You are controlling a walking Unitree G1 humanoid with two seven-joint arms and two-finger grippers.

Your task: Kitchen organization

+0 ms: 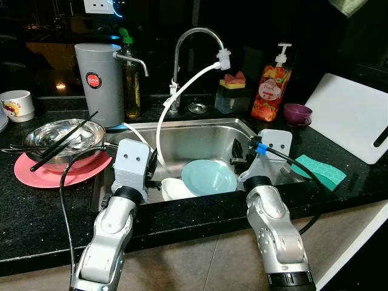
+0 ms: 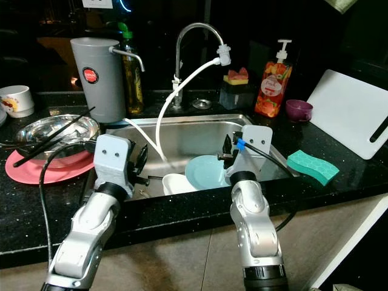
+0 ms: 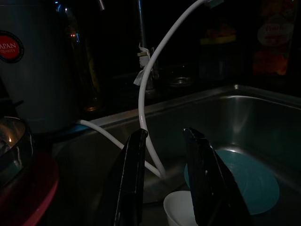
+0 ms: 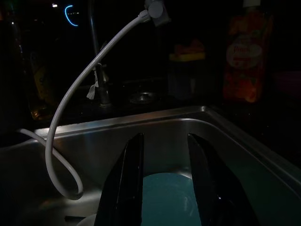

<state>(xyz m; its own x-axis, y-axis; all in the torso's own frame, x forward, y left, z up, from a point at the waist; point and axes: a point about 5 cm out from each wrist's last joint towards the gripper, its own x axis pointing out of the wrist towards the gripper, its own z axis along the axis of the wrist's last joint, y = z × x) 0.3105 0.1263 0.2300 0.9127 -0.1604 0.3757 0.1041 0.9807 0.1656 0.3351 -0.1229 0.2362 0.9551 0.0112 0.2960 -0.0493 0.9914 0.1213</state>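
A pale teal plate lies in the steel sink, with a white cup beside it at the sink's near edge. My left gripper hovers open over the sink's near-left part, above the white cup. My right gripper is open over the sink's near-right part, with the teal plate below its fingers. Neither gripper holds anything. A white hose curves from the faucet down into the sink.
Left of the sink a steel bowl with chopsticks sits on a pink plate. A grey canister, an oil bottle, a soap bottle, a purple cup, a green sponge and a white cutting board stand around it.
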